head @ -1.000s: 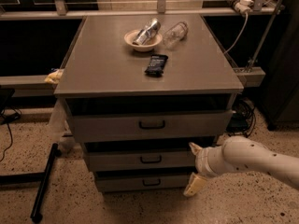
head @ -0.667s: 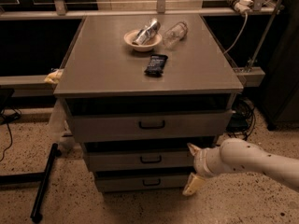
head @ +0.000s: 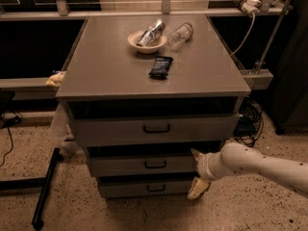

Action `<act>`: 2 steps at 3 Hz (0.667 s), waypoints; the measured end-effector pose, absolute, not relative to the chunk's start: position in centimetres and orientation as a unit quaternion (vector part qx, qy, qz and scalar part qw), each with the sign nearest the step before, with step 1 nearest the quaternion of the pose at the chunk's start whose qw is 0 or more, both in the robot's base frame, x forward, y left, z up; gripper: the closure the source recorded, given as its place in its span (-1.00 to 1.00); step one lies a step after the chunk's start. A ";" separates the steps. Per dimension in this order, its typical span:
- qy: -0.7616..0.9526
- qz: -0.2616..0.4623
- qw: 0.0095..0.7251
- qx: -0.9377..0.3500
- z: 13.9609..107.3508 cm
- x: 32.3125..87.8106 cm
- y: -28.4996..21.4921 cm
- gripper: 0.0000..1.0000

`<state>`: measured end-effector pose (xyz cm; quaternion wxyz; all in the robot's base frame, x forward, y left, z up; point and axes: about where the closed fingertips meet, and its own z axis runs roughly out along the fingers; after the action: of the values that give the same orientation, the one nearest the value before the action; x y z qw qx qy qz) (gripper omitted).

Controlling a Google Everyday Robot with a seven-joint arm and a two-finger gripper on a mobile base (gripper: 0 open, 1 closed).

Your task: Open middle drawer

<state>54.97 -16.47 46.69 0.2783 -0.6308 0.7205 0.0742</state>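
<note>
The middle drawer (head: pixel 125 166) is a grey-beige front with a small black bar handle (head: pixel 155 164), set between the taller top drawer (head: pixel 115 129) and the narrow bottom drawer (head: pixel 125 189). It stands a little forward of the cabinet. My gripper (head: pixel 196 171) is on a white arm coming in from the right. It is at the right end of the middle drawer's front, right of the handle. Its fingers are spread, one fingertip (head: pixel 195 153) above and one below, with nothing between them.
On the cabinet top (head: pixel 106 66) are a bowl (head: pixel 146 41) with a can in it, a clear bottle (head: pixel 180 33) on its side and a dark snack bag (head: pixel 160 67). A black pole (head: pixel 45 189) lies on the floor at the left. Cables (head: pixel 250 124) hang at the right.
My gripper has shifted slightly left along the middle drawer's front. The drawers have not moved.
</note>
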 end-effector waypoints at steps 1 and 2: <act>0.713 0.075 0.280 -0.638 44.9 56.6 -16.3 -1.00; 0.700 0.082 0.287 -0.648 42.7 59.9 -15.1 -1.00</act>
<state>59.88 -15.13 42.72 0.2866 -0.6485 0.7004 0.0818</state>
